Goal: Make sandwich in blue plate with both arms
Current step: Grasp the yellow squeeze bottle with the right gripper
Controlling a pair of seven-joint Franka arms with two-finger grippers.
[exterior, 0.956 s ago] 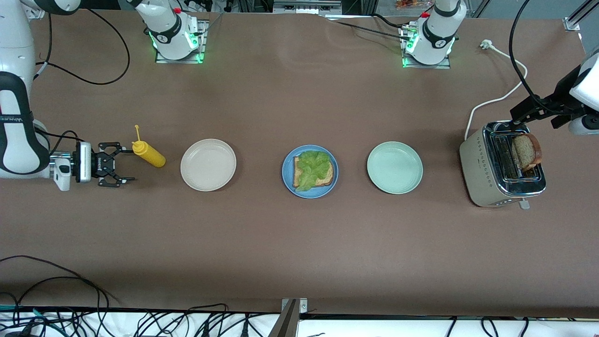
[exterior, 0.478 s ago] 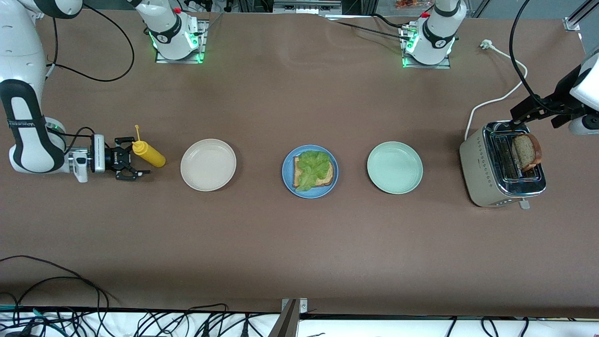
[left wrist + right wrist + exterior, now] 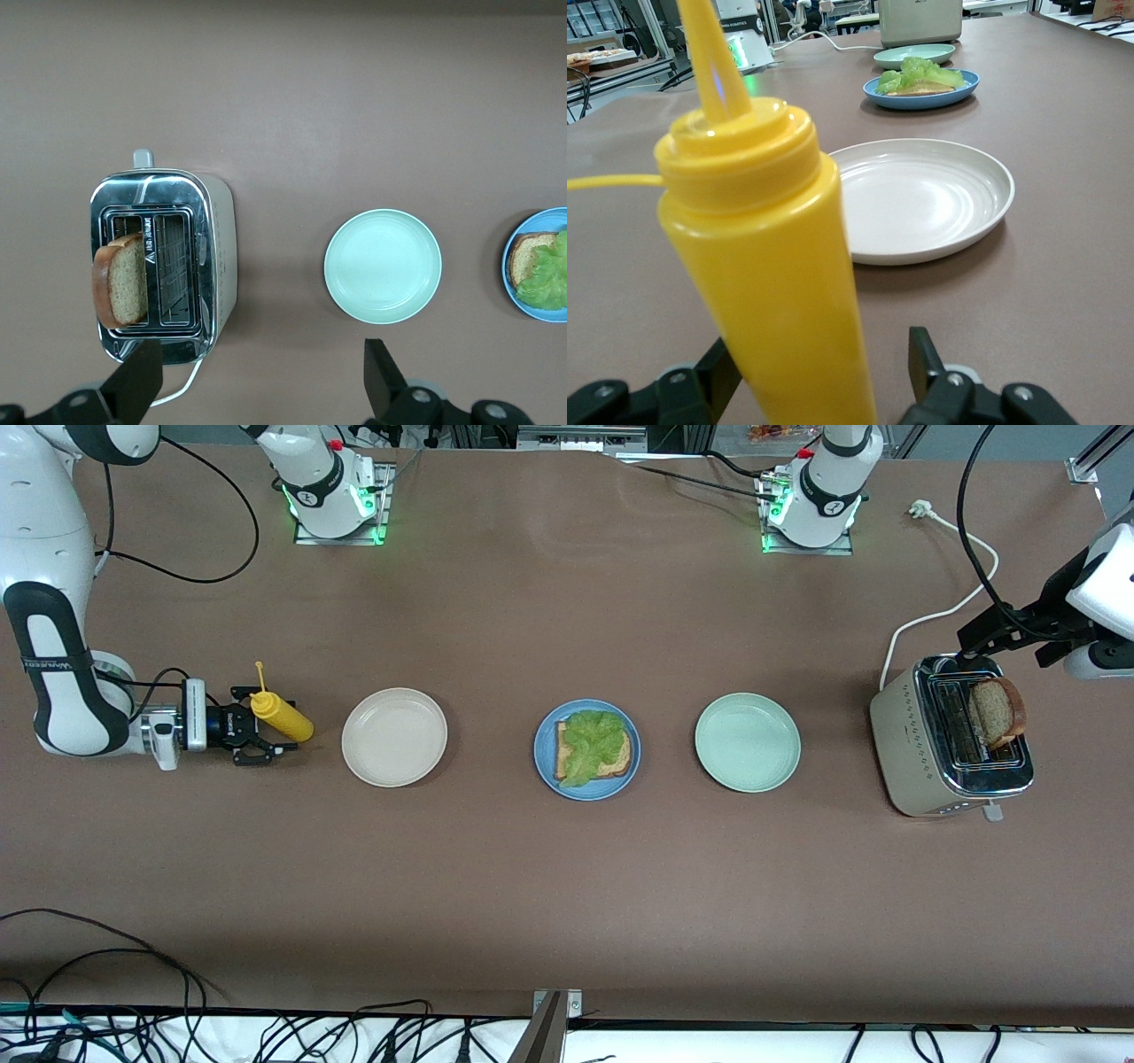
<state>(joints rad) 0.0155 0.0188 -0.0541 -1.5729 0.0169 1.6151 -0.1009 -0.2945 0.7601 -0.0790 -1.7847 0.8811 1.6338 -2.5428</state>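
The blue plate lies mid-table with one toast slice on it and a lettuce leaf on top. A second brown slice leans out of the toaster slot. My right gripper is low on the table, open, its fingers on either side of the yellow squeeze bottle. In the right wrist view the bottle fills the gap of the gripper, with space left at one finger. My left gripper hangs open and empty above the toaster's base-side edge; the left wrist view shows it over the toaster and slice.
A beige plate lies between the bottle and the blue plate. A pale green plate lies between the blue plate and the toaster. The toaster's white cord runs toward the bases. Cables hang along the table edge nearest the front camera.
My right gripper slid along the table toward the bottle until its fingers flank the base, and they have begun to narrow. The left arm shifted slightly above the toaster.
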